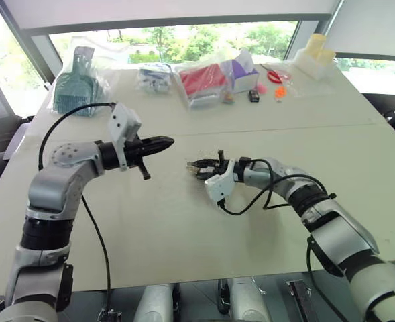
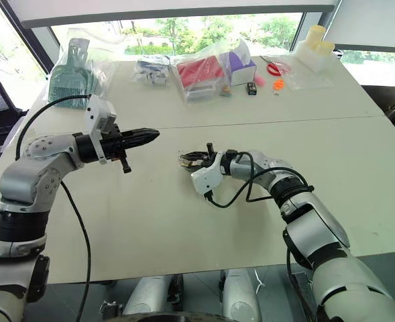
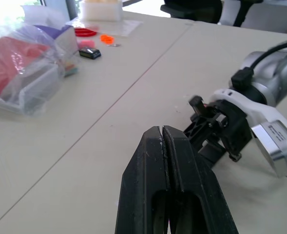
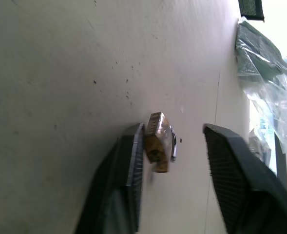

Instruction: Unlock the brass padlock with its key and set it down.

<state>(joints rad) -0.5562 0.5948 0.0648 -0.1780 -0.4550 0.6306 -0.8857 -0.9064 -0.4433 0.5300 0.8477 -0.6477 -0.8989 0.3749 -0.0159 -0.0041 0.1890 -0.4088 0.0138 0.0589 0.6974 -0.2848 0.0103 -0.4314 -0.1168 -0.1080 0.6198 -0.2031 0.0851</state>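
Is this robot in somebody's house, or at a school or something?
It looks more like a lab or office room than a house. There's a big plain white table, large windows with trees outside, and bagged supplies lined up along the far edge, like things set out for testing.

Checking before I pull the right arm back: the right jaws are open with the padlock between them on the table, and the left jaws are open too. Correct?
Not quite. The left gripper has its jaws shut, fingers pressed together, as the left wrist view shows. The rest holds: the right gripper has its jaws open, with the padlock between them against one finger, at the table, in the right wrist view.
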